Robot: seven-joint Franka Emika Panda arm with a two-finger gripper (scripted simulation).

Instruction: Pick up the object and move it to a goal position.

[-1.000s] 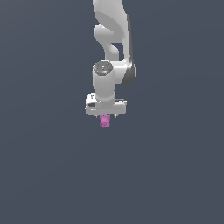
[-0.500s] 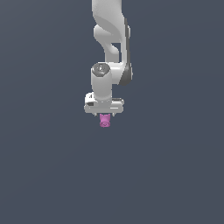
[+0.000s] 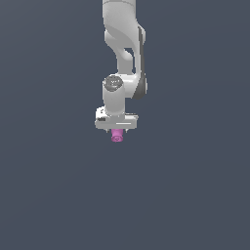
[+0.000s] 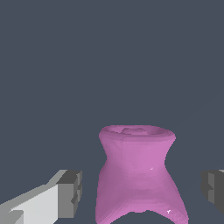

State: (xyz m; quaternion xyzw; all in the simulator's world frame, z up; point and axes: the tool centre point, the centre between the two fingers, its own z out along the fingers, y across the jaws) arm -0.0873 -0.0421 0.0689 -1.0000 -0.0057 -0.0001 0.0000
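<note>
The object (image 3: 116, 137) is a small pink-magenta stubby piece with a round ringed end, showing just below the white hand in the exterior view. In the wrist view the object (image 4: 139, 175) stands between the two dark fingertips (image 4: 71, 192), with a narrow gap on each side. My gripper (image 3: 116, 130) is open and straddles it, and neither pad touches it. The arm rises straight above the hand. In the exterior view the hand hides the fingers.
A plain dark grey-blue ground (image 3: 195, 195) fills both views. Nothing else shows: no other objects, containers, edges or goal marker.
The hand looks much the same and the upper arm links have shifted slightly toward the exterior view's left. The pink object has stayed at the same spot.
</note>
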